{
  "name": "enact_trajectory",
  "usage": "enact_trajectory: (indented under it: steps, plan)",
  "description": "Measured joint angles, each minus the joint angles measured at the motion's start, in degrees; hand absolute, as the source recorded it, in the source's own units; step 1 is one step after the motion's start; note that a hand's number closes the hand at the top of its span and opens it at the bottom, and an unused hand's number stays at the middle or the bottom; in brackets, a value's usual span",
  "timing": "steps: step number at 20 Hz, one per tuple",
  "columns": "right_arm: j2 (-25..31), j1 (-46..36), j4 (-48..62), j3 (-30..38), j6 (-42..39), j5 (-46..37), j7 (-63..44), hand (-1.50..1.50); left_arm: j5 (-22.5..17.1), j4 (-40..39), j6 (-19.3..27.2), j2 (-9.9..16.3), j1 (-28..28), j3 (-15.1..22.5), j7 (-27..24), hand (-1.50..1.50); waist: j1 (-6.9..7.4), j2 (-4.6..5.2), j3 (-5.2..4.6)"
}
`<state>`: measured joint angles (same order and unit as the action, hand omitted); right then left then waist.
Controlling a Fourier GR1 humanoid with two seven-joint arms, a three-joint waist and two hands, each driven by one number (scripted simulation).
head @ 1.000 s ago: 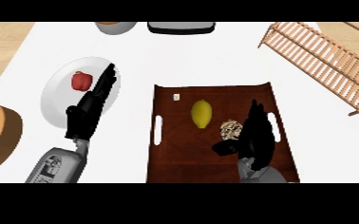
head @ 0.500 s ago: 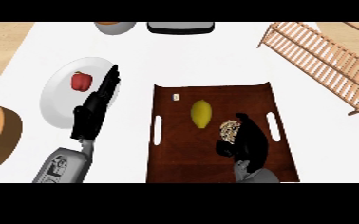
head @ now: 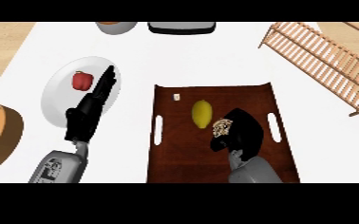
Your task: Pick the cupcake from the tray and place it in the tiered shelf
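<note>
The speckled cupcake (head: 222,127) is sitting on the tray (head: 210,163); my right hand (head: 242,133) is curling round it.

Right hand (head: 242,132) curls its fingers round the cupcake (head: 222,127) on the tray (head: 210,166).

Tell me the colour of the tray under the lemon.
Dark reddish-brown, with white handle slots; the tray shows only in the head view.

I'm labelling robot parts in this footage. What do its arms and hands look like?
Both hands are black, with fingers and a thumb: the left hand long and slim, the right hand a rounder dark mass. Each sits on a grey forearm; the left forearm bears dark markings, the right forearm looks plain grey.
</note>
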<state>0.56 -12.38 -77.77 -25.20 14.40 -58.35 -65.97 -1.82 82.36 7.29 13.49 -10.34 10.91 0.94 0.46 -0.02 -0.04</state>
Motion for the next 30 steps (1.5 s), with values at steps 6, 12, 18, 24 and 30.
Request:
enact_trajectory:
  steps: [6,12,18,24,30]
  plan:
    - [-0.04,-18.43,13.42,10.92,-0.65,2.56,-0.50,1.50,0.27,-0.90,-1.19,-0.71,-2.07,0.76,-0.66,0.00,2.41,0.94,0.01]
    - [-0.09,-32.47,25.81,18.66,3.23,1.03,1.30,1.50,0.92,-1.27,-1.18,-1.43,-2.97,1.33,-0.38,0.00,3.63,1.25,0.05]
    - [-0.10,-40.42,28.90,21.53,13.34,-4.12,3.13,1.50,1.32,-1.36,-1.03,-1.99,-2.94,1.70,0.02,0.00,3.49,0.94,0.02]
    - [-0.11,-48.84,33.13,23.85,17.13,-11.95,1.20,1.50,1.66,-1.21,-0.31,-2.33,-2.83,1.23,0.59,0.00,2.49,0.53,-0.05]
    - [0.58,-56.31,36.60,26.67,15.28,-22.72,-3.80,1.50,1.88,-1.63,-0.26,-2.10,-1.86,0.65,0.01,0.00,1.31,0.18,-0.11]
